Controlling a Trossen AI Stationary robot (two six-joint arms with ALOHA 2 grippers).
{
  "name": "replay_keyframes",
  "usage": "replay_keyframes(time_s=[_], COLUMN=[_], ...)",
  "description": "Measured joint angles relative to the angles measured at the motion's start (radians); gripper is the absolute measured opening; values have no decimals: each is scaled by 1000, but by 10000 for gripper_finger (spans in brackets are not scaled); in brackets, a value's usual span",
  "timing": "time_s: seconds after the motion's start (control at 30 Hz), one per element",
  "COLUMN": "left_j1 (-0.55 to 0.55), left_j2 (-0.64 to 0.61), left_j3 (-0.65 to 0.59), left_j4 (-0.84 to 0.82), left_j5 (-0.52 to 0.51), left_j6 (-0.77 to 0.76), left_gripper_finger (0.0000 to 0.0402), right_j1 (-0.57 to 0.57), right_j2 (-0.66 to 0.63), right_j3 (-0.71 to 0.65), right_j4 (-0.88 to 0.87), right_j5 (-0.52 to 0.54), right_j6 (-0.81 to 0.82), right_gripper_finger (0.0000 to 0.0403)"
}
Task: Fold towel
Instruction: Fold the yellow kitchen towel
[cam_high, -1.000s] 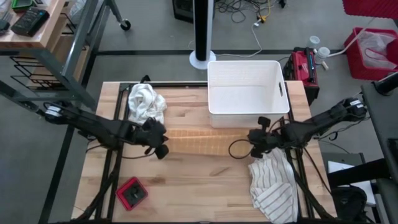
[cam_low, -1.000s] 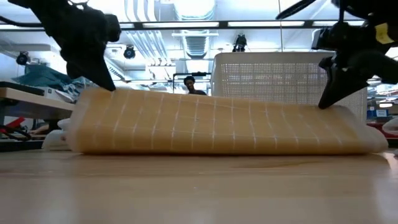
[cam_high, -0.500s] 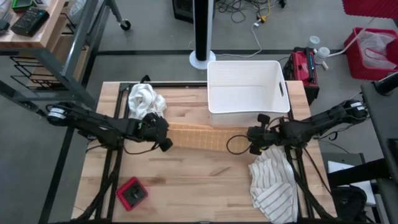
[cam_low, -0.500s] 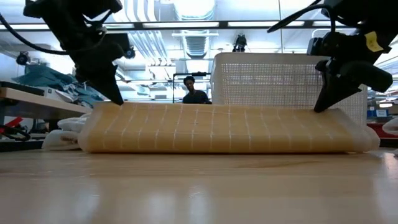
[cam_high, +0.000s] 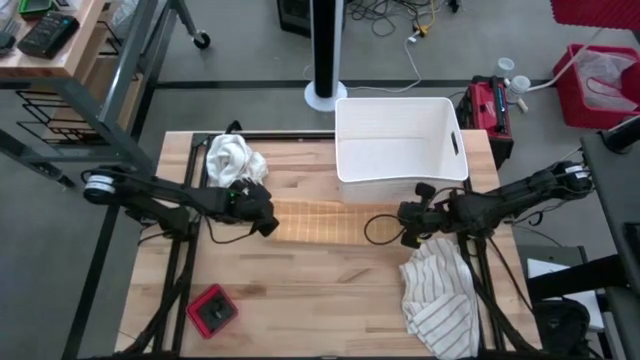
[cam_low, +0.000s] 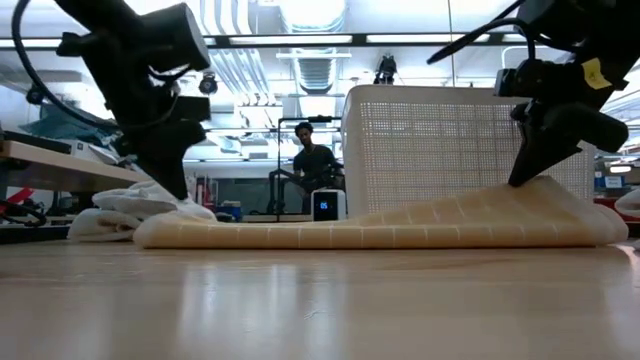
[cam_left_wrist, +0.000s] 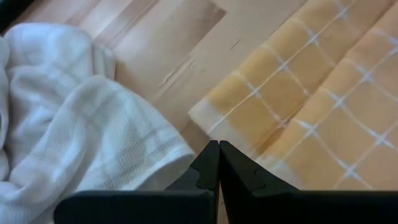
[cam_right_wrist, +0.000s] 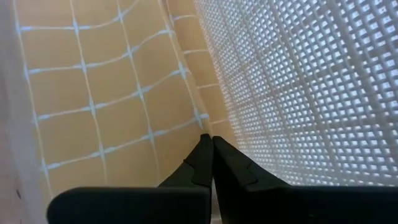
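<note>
High view: yellow checked towel (cam_high: 318, 221) flat on wooden table (cam_high: 300, 300), lying between the two arms, just in front of white basket (cam_high: 399, 140). Left gripper (cam_high: 266, 226) at the towel's left end, fingers pressed together just above the cloth edge. Right gripper (cam_high: 404, 226) at the towel's right end, fingers likewise pressed together on the cloth. Crumpled white cloth (cam_high: 233, 160) just behind the left gripper, near the table's back left corner. Striped cloth (cam_high: 438, 295) bunched on the right side of the table, just in front of the right arm. Small red device (cam_high: 212, 312) near the front left edge, well apart from the towel.

Low view: towel (cam_low: 400, 228) low along the tabletop, left part thin and flat, right end raised under the right gripper (cam_low: 528, 178). Left gripper (cam_low: 176, 185) just above the left end beside the white cloth (cam_low: 130, 210). Basket (cam_low: 450, 150) right behind the towel. Person (cam_low: 310, 160) seated far back in the room.

Left wrist view: closed fingers (cam_left_wrist: 211, 168) over the towel's corner (cam_left_wrist: 298, 93), white cloth (cam_left_wrist: 81, 130) alongside.

Right wrist view: closed fingers (cam_right_wrist: 208, 162) against towel (cam_right_wrist: 106, 93), basket mesh wall (cam_right_wrist: 298, 81) touching the cloth.
</note>
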Motion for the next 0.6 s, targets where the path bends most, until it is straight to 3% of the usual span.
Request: replay_keyframes(time_s=[0.13, 0.33, 0.47, 0.6], left_j1=[-2, -18, -54, -79], left_j2=[15, -14, -8, 31], left_j3=[21, 65, 59, 29], left_j4=[-1, 16, 117, 255], left_j5=[24, 218, 348, 350], left_j6=[7, 86, 165, 161], left_gripper_finger=[0, 0, 0, 0], right_j1=[0, -1, -2, 0], right_j2=[-4, -6, -5, -5], right_j3=[12, 82, 120, 123], right_j4=[-12, -70, -73, -2], right_j5=[-17, -23, -33, -103], right_j6=[9, 23, 31, 27], right_gripper_finger=[6, 52, 86, 108])
